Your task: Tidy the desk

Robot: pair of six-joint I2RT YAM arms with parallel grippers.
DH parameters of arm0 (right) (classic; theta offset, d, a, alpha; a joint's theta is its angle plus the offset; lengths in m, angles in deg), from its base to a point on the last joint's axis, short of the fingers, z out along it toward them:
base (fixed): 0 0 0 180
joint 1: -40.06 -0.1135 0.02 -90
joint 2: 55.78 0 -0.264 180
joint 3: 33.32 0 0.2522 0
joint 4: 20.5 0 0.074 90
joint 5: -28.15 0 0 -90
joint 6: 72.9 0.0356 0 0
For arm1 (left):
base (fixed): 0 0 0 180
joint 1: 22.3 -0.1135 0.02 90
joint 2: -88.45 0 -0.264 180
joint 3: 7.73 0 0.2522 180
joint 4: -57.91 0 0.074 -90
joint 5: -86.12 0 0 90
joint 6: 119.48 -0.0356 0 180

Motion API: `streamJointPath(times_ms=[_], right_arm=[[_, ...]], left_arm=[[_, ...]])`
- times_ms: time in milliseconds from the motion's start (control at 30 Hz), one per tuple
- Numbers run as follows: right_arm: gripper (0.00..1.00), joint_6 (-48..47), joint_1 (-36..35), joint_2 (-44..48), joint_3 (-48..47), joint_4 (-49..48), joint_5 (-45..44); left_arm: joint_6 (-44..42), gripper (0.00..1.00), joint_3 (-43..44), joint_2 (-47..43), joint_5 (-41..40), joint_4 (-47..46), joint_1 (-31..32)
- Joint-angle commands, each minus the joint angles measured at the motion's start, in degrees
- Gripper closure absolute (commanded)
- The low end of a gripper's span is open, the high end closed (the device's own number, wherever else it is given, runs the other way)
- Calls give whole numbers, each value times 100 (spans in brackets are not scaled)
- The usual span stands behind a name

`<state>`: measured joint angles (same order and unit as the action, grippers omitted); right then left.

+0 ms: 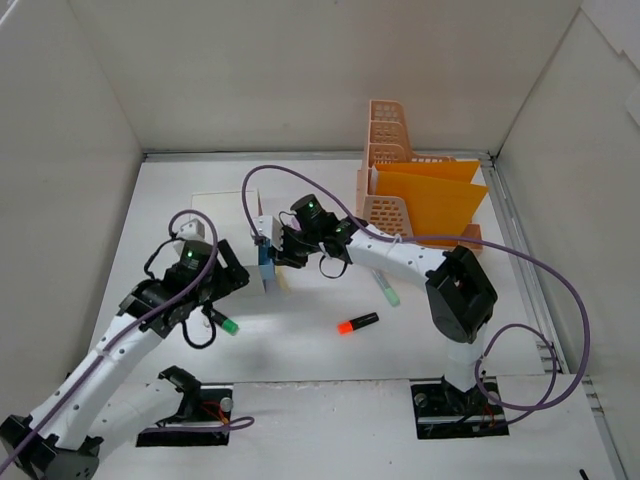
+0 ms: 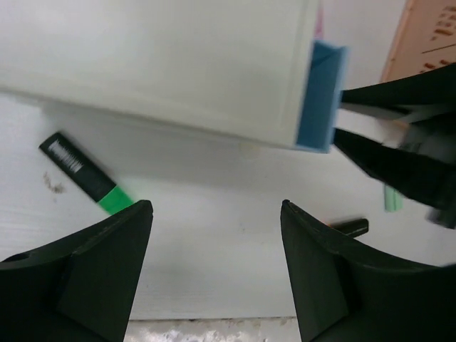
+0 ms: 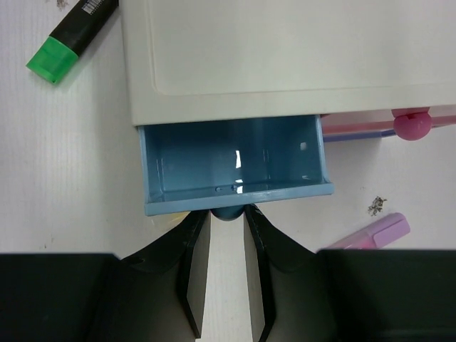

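Observation:
On the white desk (image 1: 300,350) stands a small white drawer unit (image 1: 222,212). Its blue drawer (image 3: 235,171) is pulled out and empty. My right gripper (image 3: 228,215) is shut on the drawer's round blue knob (image 3: 228,211); from above, this gripper (image 1: 272,252) sits at the drawer front (image 1: 266,262). My left gripper (image 2: 217,206) hangs open over bare desk (image 2: 214,235), in front of the unit (image 2: 164,64), nothing between its fingers. A green-tipped highlighter (image 2: 85,174) lies to its left. In the top view the left gripper (image 1: 232,280) is just above that highlighter (image 1: 226,325).
An orange-tipped highlighter (image 1: 358,323) and a pale green pen (image 1: 388,290) lie mid-desk. An orange file organizer (image 1: 415,190) stands at the back right. A pink knob (image 3: 412,125) and a purple highlighter (image 3: 377,231) sit right of the blue drawer. White walls enclose the desk.

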<state>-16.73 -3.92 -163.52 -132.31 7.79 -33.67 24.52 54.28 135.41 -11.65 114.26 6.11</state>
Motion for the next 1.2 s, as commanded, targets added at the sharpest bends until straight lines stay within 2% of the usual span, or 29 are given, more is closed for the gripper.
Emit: streamJointPath(times_ms=[0, 133, 233, 433, 767, 1167], right_arm=[[98, 183, 145, 104, -205, -125, 187], [98, 218, 233, 183, -117, -116, 293], [98, 297, 276, 192, -99, -125, 354], [98, 490, 321, 184, -143, -134, 565], [98, 754, 417, 113, -187, -125, 767], [98, 930, 461, 87, -204, -125, 1013]], left_arm=[[-652, 32, 825, 401, -883, -436, 341], [-1145, 30, 1501, 954, -1218, -541, 341], [-1330, 30, 1670, 1324, -1026, -672, 262], [-1532, 31, 1434, 1483, -560, -1103, 69], [-2253, 30, 1521, 1729, -559, -1200, 69], [-2622, 30, 1319, 2019, -760, -1403, 587]])
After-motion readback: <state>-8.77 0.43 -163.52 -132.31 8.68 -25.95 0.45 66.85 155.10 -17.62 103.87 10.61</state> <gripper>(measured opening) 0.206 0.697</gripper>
